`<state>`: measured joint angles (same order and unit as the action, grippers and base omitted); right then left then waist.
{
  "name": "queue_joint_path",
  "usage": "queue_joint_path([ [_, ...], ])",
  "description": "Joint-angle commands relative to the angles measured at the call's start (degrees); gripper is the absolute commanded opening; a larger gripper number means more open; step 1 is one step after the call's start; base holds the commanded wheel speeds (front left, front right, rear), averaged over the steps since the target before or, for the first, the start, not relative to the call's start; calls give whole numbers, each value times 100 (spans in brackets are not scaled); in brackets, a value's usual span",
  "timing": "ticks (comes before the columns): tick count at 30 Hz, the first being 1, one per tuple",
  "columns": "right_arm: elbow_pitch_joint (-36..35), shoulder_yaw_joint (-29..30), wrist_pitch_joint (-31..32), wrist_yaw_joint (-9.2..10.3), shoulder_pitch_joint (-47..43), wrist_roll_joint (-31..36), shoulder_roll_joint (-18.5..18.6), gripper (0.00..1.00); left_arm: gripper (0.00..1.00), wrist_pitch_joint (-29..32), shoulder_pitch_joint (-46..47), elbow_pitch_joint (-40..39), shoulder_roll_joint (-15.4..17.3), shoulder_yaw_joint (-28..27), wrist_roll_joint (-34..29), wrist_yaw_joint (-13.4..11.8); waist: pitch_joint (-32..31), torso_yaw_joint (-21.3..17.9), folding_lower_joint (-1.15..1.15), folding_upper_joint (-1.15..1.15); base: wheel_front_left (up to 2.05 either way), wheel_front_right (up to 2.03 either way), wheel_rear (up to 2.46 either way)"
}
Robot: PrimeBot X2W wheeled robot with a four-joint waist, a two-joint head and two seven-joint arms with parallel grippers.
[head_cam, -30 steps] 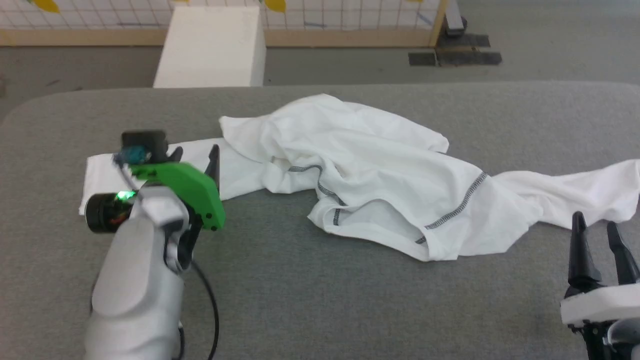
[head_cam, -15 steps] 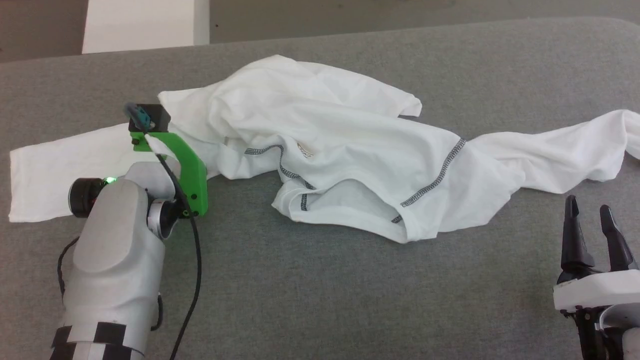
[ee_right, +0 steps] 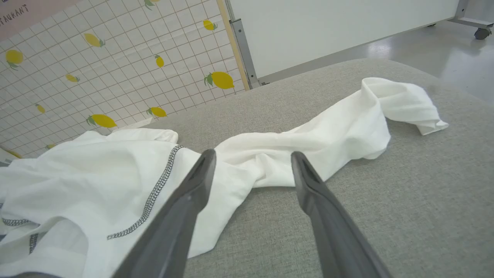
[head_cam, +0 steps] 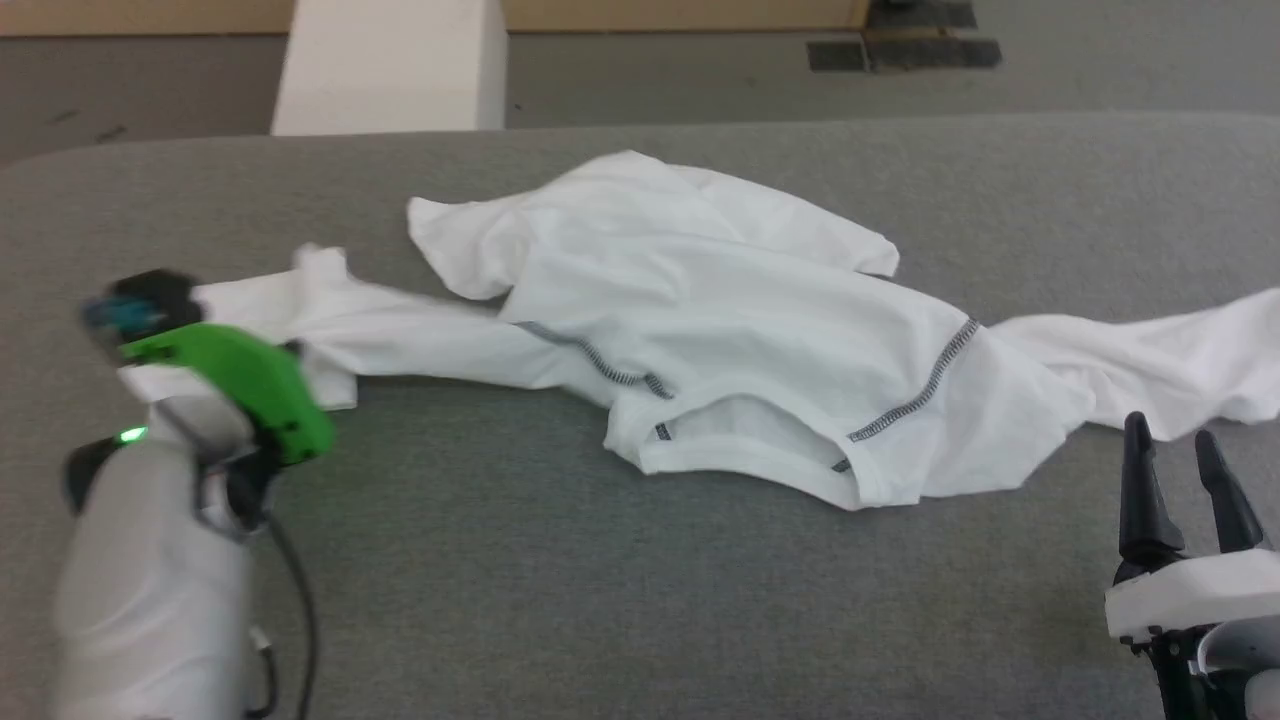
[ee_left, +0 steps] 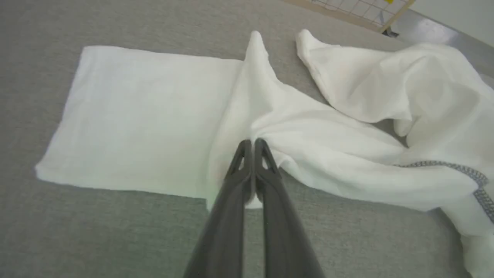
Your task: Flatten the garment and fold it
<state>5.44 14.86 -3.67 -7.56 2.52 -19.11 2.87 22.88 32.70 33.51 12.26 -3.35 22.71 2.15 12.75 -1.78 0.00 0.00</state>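
The garment (head_cam: 740, 330), a white long-sleeved shirt with grey zigzag seams, lies crumpled across the middle of the grey table (head_cam: 600, 600). One sleeve (head_cam: 400, 335) stretches left toward my left arm's green wrist mount (head_cam: 240, 375). In the left wrist view my left gripper (ee_left: 252, 146) is shut on a ridge of that sleeve (ee_left: 146, 116), whose flat cuff end lies to the left. The other sleeve (head_cam: 1150, 360) trails to the right. My right gripper (head_cam: 1175, 445) stands open near the front right, just short of that sleeve (ee_right: 347, 127), with nothing between its fingers.
A white box (head_cam: 390, 65) stands on the floor beyond the table's far edge. A lemon-patterned tiled panel (ee_right: 96, 77) and a white board (ee_right: 328, 27) stand behind the table. Bare grey cloth lies in front of the shirt.
My left gripper has gone from open to shut on the left sleeve, which is now drawn into a taut ridge. The head camera has shifted. The right gripper stays open in place.
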Motion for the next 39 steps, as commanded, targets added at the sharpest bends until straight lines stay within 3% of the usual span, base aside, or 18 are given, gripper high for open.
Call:
queue_joint_path([
  [1, -28, -3, 30, 8, -78, 31, 1, 100, 0, -54, -186, -122, 214, -203, 70, -135, -469, 485, 0, 0, 0, 0, 0],
  [6, -116, 47, 110, 8, -154, 88, 1, 100, 0, -37, -610, -543, 597, -748, 194, -564, -500, 655, 0, 0, 0, 0, 0],
  [8, -139, 55, 136, 8, -158, 107, 1, 100, 0, -7, -753, -623, 606, -898, 276, -689, -489, 687, 0, 0, 0, 0, 0],
  [9, -146, 52, 149, 8, -159, 109, 1, 100, 26, -3, -813, -668, 572, -951, 330, -722, -484, 696, 0, 0, 0, 0, 0],
  [10, -149, 46, 161, 8, -161, 112, 1, 100, 100, -27, -893, -731, 544, -961, 334, -748, -487, 700, 0, 0, 0, 0, 0],
  [13, -141, 27, 191, 8, -161, 109, 1, 100, 100, -392, -1043, -1050, 361, -1072, 473, -703, -504, 684, 0, 0, 0, 0, 0],
  [17, -88, -82, 371, 8, -169, 83, 1, 100, 100, -1848, -1412, -1793, 206, -1174, 264, -547, -536, 604, 0, 0, 0, 0, 0],
  [20, -10, -281, 928, 8, -272, 219, 1, 100, 100, -3020, -1907, -2213, -6, -914, -172, -405, -562, 573, 0, 0, 0, 0, 0],
  [22, -24, -430, 1415, 8, -317, 364, 1, 100, 100, -3488, -2276, -2330, -217, -654, -430, -362, -571, 564, 0, 0, 0, 0, 0],
  [26, -137, -818, 2344, 8, -212, 756, 1, 100, 100, -3722, -2808, -2470, -609, -320, -642, -375, -552, 551, 0, 0, 0, 0, 0],
  [30, -82, -1379, 3312, 8, 157, 1232, 1, 100, 100, -3767, -3032, -2420, -779, -176, -588, -376, -506, 559, 0, 0, 0, 0, 0],
  [39, 1000, -1719, 3783, 8, 1076, 2037, 1, 100, 100, -3785, -2856, -2248, -875, 37, -545, -337, -363, 797, 0, 0, 0, 0, 0],
])
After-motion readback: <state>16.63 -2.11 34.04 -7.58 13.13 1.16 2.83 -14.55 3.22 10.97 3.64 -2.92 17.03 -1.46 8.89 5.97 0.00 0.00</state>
